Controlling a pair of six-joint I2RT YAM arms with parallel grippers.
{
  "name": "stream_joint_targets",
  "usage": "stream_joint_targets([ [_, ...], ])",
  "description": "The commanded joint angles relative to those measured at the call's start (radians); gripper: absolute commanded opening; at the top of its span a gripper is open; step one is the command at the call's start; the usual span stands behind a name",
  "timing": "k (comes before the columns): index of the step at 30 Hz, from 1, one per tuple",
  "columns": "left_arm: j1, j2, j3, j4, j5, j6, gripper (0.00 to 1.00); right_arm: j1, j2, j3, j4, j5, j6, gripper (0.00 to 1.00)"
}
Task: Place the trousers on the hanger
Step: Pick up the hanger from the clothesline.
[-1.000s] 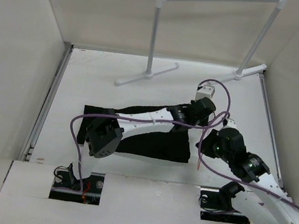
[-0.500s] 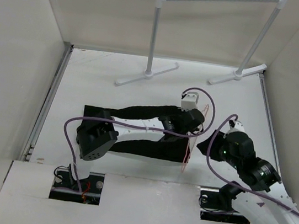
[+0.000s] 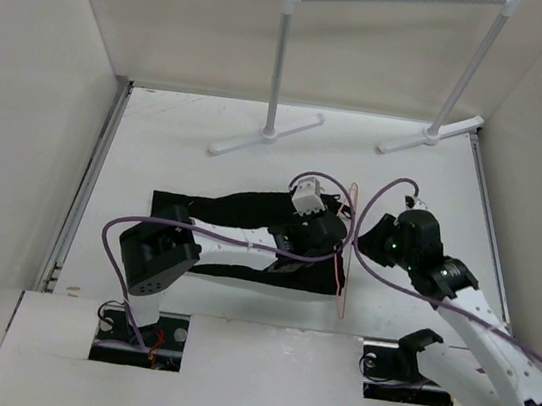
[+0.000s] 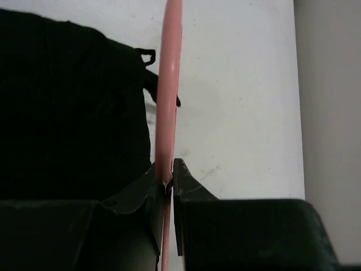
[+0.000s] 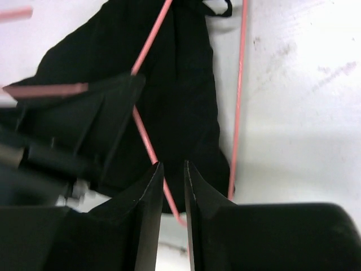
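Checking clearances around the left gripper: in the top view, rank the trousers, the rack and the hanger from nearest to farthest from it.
1. Hanger: clamped in the left gripper itself.
2. Trousers: lying just beneath it, spreading toward the view's left.
3. Rack: standing at the far back, well clear.

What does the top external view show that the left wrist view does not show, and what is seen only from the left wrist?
Only the top external view shows the white garment rack at the back, the right gripper close beside the hanger, and the trousers lying flat under the left arm. Only the left wrist view shows the left gripper pinched shut on the hanger's wire, and a small fabric loop at the trousers' edge. Both show the pink hanger, the black trousers and the white table.
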Motion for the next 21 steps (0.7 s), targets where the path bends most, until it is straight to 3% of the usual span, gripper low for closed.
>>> stream_joint_targets([
  [1,-0.019,-0.017,-0.038,0.142,-0.044,-0.135,0.00,-0.043,0.108,-0.018,0.256,-0.063,-0.003,0.28],
  [5,-0.033,0.031,-0.053,0.208,-0.077,-0.167,0.00,-0.074,0.239,-0.033,0.361,-0.070,-0.003,0.30],
  [14,-0.045,0.080,-0.092,0.258,-0.132,-0.173,0.01,-0.074,0.457,-0.070,0.498,-0.059,0.011,0.54],
  [21,-0.045,0.077,-0.150,0.253,-0.161,-0.183,0.02,-0.074,0.523,-0.093,0.544,-0.057,0.045,0.59],
])
